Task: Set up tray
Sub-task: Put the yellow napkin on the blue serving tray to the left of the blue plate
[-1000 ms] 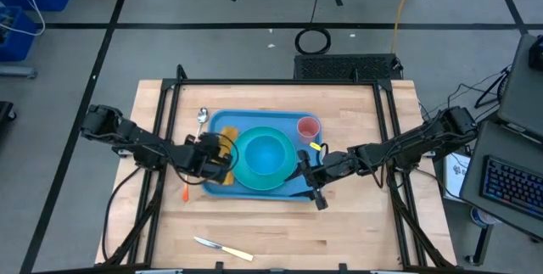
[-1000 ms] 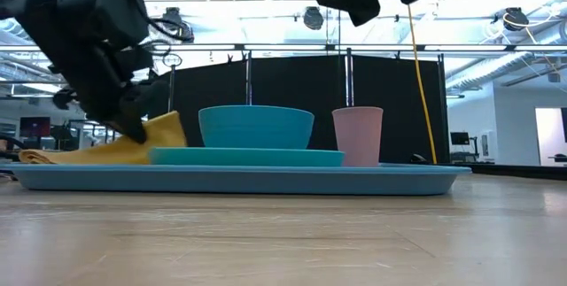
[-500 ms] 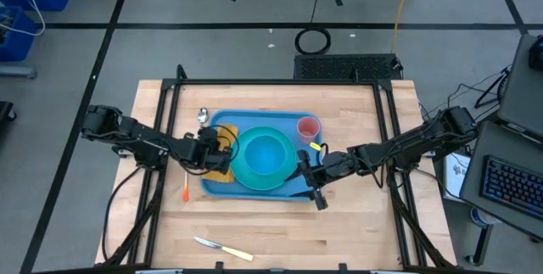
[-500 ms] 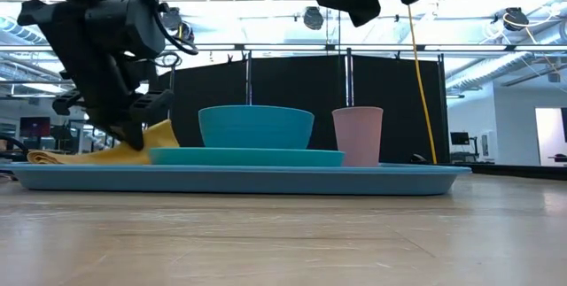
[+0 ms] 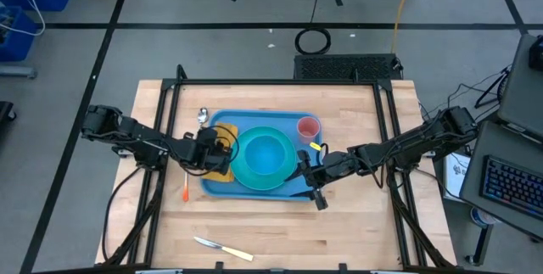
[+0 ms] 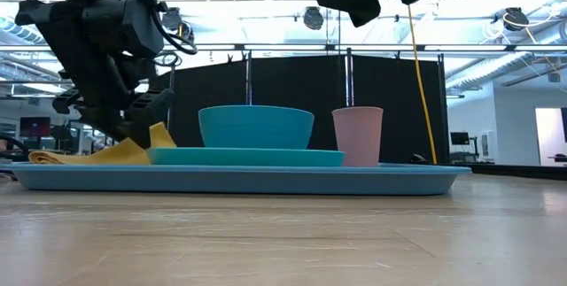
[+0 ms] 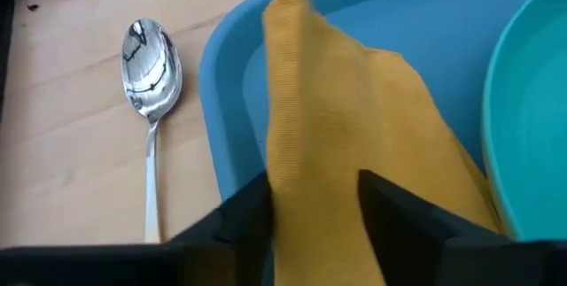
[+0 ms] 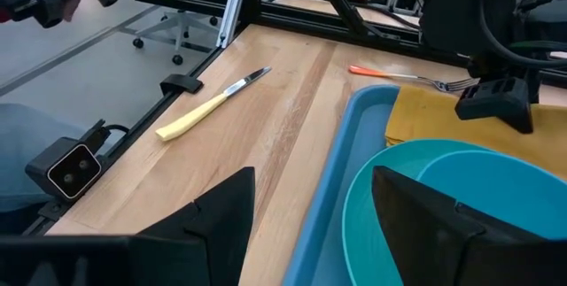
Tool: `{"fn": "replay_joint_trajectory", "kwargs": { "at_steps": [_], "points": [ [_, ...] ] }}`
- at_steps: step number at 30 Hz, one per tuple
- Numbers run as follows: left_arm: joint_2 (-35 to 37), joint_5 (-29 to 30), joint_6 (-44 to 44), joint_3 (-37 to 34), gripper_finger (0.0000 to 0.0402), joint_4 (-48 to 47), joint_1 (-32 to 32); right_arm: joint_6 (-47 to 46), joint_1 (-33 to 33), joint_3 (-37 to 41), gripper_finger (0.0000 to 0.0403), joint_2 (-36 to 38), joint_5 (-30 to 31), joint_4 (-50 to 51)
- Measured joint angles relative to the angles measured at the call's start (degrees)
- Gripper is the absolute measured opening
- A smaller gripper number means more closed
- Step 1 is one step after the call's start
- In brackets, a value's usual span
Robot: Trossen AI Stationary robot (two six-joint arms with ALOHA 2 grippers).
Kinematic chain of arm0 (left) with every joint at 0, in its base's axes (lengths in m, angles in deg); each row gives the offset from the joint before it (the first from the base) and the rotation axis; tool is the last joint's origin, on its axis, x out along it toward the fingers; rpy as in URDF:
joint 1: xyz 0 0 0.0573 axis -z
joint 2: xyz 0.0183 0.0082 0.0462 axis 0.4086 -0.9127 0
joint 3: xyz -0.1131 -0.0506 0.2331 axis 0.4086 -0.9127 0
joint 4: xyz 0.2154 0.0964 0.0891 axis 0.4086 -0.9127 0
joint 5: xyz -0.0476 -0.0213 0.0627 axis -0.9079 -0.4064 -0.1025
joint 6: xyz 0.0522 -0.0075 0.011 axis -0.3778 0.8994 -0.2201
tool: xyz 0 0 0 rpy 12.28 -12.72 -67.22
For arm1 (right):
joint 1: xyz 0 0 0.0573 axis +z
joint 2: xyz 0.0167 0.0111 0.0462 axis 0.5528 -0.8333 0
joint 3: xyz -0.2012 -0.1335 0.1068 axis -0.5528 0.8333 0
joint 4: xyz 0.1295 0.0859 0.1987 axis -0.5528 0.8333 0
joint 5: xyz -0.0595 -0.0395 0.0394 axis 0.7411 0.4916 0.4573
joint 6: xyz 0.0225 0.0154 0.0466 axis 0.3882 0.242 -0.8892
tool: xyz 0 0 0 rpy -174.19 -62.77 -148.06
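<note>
Left gripper (image 7: 306, 202) hangs over the tray's (image 5: 222, 185) left end, fingers parted astride the yellow napkin (image 7: 345, 144), probably no longer pinching. The tray's long axis runs left-right mid-worktop; right gripper (image 8: 310, 206) waits open at its near-right corner.

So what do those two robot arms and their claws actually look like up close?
Both are dark, nearly black, slim jointed arms. The left arm and the right arm carry black cables looped along them. The left gripper is a chunky black block with hanging wires; the right gripper ends in two flat, matte black fingers. A yellow tag is visible on the right arm.
</note>
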State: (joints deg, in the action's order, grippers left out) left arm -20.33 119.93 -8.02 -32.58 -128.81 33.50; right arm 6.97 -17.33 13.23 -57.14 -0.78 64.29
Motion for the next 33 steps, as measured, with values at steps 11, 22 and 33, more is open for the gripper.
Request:
{"fn": "replay_joint_trajectory", "kwargs": {
  "at_steps": [11,22,33],
  "points": [
    [0.85,2.00,-4.58,0.43,0.0289,-1.07,0.07,-0.04,0.00,0.00,0.0216,-0.02,0.00,0.52],
    [2.04,-12.98,-3.95,3.76,0.0241,-3.62,4.76,-2.37,0.00,0.02,0.0216,-0.02,-0.02,3.44],
    [2.03,-15.26,-0.09,3.74,0.0016,-2.53,10.84,-3.05,0.80,0.02,0.0216,-0.02,0.01,2.84]
  ]
}}
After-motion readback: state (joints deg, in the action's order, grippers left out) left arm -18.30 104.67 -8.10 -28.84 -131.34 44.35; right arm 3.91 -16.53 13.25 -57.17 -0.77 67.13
